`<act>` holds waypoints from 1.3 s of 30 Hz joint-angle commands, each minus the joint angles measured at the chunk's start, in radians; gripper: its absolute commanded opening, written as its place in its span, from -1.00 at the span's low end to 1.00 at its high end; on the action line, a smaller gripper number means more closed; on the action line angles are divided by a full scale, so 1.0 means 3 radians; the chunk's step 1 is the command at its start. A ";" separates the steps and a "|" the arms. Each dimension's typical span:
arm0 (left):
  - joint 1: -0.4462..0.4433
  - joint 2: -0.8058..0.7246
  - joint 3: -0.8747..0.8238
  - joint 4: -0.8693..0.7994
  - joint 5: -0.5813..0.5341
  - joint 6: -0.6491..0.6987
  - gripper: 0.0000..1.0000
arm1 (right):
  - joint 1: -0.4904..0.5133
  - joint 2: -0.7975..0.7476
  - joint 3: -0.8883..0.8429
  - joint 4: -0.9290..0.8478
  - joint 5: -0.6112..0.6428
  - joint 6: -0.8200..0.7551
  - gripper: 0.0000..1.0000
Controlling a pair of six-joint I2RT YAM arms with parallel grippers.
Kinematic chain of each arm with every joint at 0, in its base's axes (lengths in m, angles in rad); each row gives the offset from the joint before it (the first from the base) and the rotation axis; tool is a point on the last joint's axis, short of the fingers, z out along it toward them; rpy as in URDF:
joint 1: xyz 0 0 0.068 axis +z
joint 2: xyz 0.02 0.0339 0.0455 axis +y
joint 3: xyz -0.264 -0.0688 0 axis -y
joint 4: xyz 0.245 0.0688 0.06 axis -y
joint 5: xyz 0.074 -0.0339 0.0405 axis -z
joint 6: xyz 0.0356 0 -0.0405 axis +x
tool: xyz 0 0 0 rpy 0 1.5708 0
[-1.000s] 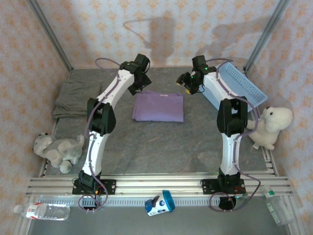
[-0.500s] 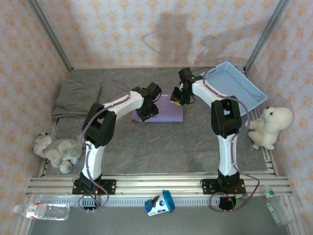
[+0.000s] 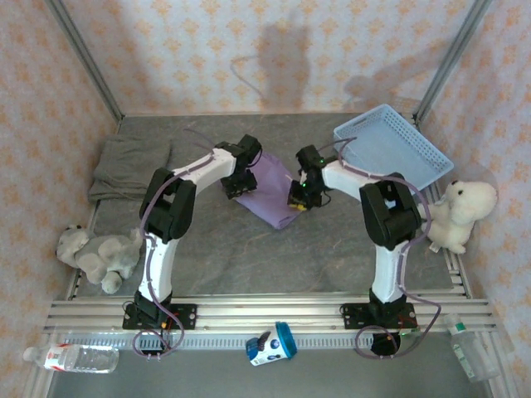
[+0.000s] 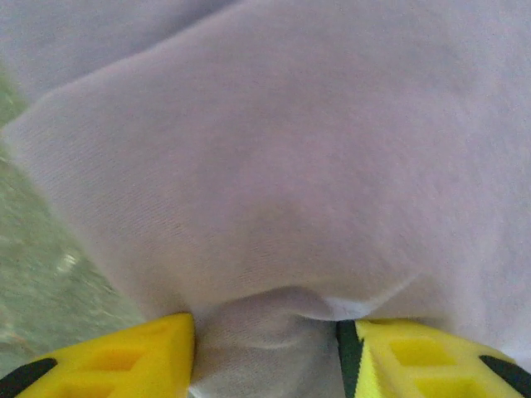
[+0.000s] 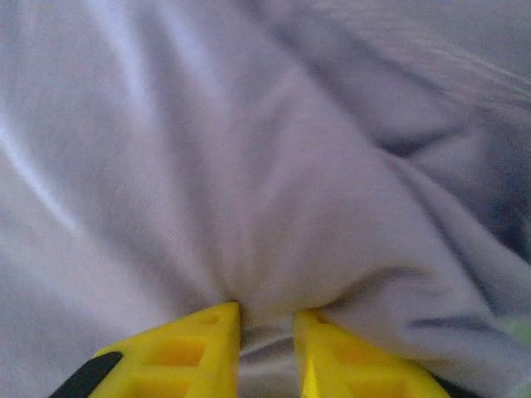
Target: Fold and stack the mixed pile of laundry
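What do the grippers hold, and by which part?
Only the right gripper holds the purple T-shirt: the left gripper is still part open around a fold at its left edge, the right gripper pinches a fold at its right edge.

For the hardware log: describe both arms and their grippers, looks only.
Both arms are alike: the left arm and right arm have white shells with black joint housings and black bases. A thin mauve cable loops loosely along each. The left gripper and right gripper have wedge-shaped yellow fingers with hollow pockets and black patches.

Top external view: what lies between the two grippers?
The lavender T-shirt, which the right gripper pinches and the left gripper is still part open around; the top external view shows it.
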 commanded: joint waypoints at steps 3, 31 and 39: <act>0.0175 -0.0116 0.0229 -0.0188 -0.0045 0.0674 0.05 | 0.0088 -0.0520 -0.0084 -0.0217 -0.0320 -0.0079 -0.12; 0.0310 0.0295 0.0229 -0.0140 0.0082 0.0362 -0.54 | -0.0128 -0.0169 -0.0058 -0.0270 0.0139 -0.0331 -0.62; 0.0312 0.0338 0.0183 -0.0272 0.0028 0.0481 -0.55 | -0.0201 -0.0545 0.0195 -0.0678 0.0445 -0.0427 -1.00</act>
